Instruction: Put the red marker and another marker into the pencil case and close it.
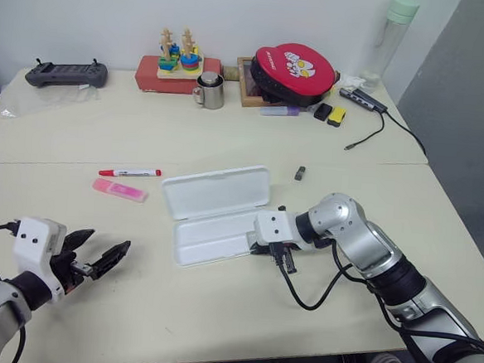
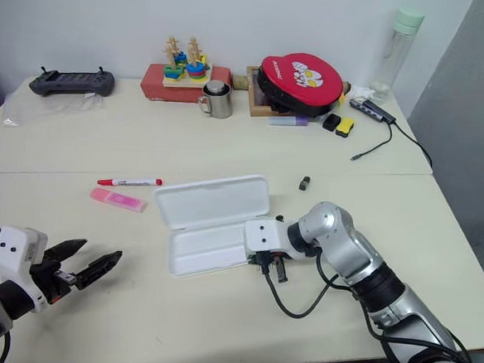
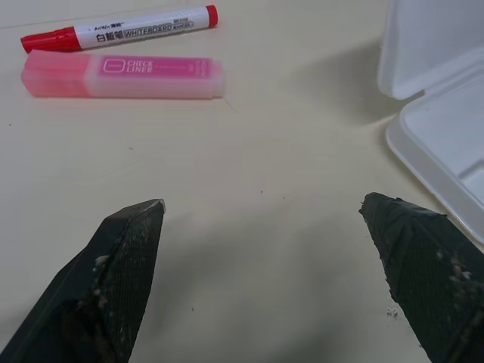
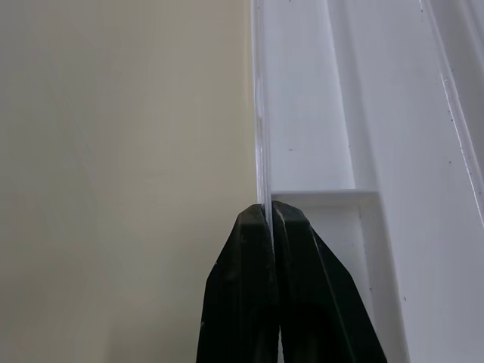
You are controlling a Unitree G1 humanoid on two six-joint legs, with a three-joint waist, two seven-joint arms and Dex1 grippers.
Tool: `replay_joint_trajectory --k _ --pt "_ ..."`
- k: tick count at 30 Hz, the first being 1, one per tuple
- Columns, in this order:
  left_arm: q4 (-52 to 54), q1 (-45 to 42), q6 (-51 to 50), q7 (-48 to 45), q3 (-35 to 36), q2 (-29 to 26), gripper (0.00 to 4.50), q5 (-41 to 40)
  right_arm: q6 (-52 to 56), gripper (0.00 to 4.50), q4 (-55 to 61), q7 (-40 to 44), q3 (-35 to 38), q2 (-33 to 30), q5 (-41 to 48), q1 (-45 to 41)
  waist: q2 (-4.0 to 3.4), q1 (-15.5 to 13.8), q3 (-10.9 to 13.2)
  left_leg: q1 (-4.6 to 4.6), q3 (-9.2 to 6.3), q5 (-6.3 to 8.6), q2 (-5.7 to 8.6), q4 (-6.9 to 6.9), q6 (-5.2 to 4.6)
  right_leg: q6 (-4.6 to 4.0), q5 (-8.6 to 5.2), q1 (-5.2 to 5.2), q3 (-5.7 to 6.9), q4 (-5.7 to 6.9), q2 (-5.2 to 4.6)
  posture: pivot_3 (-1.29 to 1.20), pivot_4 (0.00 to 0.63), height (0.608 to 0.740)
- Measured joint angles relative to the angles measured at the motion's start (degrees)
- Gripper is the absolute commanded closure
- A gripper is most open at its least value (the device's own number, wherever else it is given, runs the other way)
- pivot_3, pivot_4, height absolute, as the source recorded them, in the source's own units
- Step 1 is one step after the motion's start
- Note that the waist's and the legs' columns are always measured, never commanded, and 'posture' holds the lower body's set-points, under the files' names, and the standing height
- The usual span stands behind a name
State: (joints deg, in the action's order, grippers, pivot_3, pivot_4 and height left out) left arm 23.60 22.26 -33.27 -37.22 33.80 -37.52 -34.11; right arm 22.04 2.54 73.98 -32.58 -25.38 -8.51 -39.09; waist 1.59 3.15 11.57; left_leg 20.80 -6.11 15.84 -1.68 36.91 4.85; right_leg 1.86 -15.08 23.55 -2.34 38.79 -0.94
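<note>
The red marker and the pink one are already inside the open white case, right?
Not quite. The case is open, but the red marker and the pink one lie on the table beside it, not inside. The left eye view shows it.

The pencil case (image 3: pixel 446 128) runs off the left wrist view's edge.

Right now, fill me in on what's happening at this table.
The right gripper is shut on the rim of the open pencil case, pinching its near edge. The left gripper hangs open near the table's front edge. The red marker and pink highlighter lie side by side on the table, not yet packed.
</note>
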Motion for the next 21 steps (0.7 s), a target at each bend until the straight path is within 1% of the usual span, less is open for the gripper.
replay_joint_trajectory --k 2,4,5,6,7,10,13,14,15,16,21 --pt "0.0 0.1 0.0 -0.3 0.0 0.0 0.0 0.0 0.2 4.49 0.1 -0.2 -0.1 -0.5 0.3 0.1 0.0 0.0 0.0 0.01 0.0 0.0 0.0 0.0 0.0 0.01 0.0 0.0 0.0 -0.03 0.0 0.0 0.15 0.74" --pt "-0.1 0.1 0.0 -0.7 0.0 0.0 0.0 0.1 0.6 4.08 0.3 -0.1 -0.1 -0.9 0.7 0.1 0.0 0.0 0.0 0.01 0.0 0.0 0.0 0.0 0.0 0.03 -0.02 -0.01 0.0 -0.03 0.0 0.0 0.15 0.74" --pt "-0.1 0.2 0.0 -0.8 0.0 -0.1 0.0 0.2 1.0 3.95 0.6 0.2 -0.2 -1.2 0.8 0.1 0.0 0.0 0.0 0.01 0.0 0.0 0.0 0.0 0.0 0.05 -0.03 -0.01 0.01 -0.03 0.0 0.0 0.15 0.74" --pt "-0.2 0.4 0.0 -0.9 0.0 -0.1 0.0 0.2 1.5 3.63 0.7 0.6 -0.4 -1.7 0.8 0.2 0.01 0.0 0.0 0.01 -0.01 0.0 0.0 0.01 0.0 0.18 -0.1 -0.02 0.01 -0.03 0.0 0.0 0.15 0.74" --pt "-0.2 0.6 0.0 -0.9 0.0 -0.1 0.0 0.3 1.8 3.43 0.7 0.9 -0.5 -2.0 0.9 0.3 0.01 0.0 0.0 0.01 0.0 0.0 0.0 0.01 0.0 0.18 -0.1 -0.02 0.01 -0.03 0.0 0.0 0.15 0.74" --pt "-0.2 0.7 0.0 -0.9 0.0 -0.1 0.0 0.3 2.7 2.64 1.2 1.5 -0.7 -2.7 1.4 0.3 0.01 0.0 0.0 0.0 -0.01 0.0 0.0 0.01 0.0 0.18 -0.11 -0.01 0.01 -0.03 0.0 0.0 0.15 0.74" --pt "-0.2 1.0 0.0 -0.9 0.1 -0.1 0.0 0.3 5.4 1.94 2.2 2.7 -0.6 -2.9 3.4 0.3 0.0 0.0 0.0 0.0 -0.01 0.0 0.0 0.01 0.0 0.18 -0.11 -0.01 0.01 -0.03 0.0 0.0 0.15 0.74" --pt "-0.2 1.0 0.0 -0.9 0.1 -0.1 0.0 0.3 7.0 1.58 2.9 3.1 -0.4 -2.8 4.5 0.2 0.01 0.0 0.0 0.0 -0.01 0.0 0.0 0.0 0.0 0.18 -0.11 -0.01 0.01 -0.03 0.0 0.0 0.15 0.74" --pt "-0.2 1.0 0.0 -0.9 0.1 -0.1 0.0 0.3 8.2 1.45 3.2 3.4 -0.2 -2.7 5.4 0.0 0.0 0.0 0.0 0.01 -0.01 0.0 0.0 0.01 0.0 0.18 -0.11 -0.01 0.01 -0.03 0.0 0.0 0.15 0.74" --pt "-0.5 0.9 0.0 -1.0 0.1 -0.1 0.0 0.3 10.7 1.45 4.2 4.0 0.1 -2.8 7.2 -0.7 -0.01 0.0 0.0 0.01 -0.01 0.0 0.0 0.01 0.0 0.18 -0.11 -0.01 0.01 -0.03 0.0 0.0 0.15 0.74" --pt "-1.1 0.3 0.0 -1.0 0.1 -0.2 0.0 0.4 15.2 1.45 6.6 4.9 3.1 -3.6 12.0 -4.2 0.0 0.0 0.0 0.01 -0.02 0.0 0.0 0.01 0.0 0.19 -0.11 -0.01 0.03 -0.04 0.0 0.0 0.15 0.74"
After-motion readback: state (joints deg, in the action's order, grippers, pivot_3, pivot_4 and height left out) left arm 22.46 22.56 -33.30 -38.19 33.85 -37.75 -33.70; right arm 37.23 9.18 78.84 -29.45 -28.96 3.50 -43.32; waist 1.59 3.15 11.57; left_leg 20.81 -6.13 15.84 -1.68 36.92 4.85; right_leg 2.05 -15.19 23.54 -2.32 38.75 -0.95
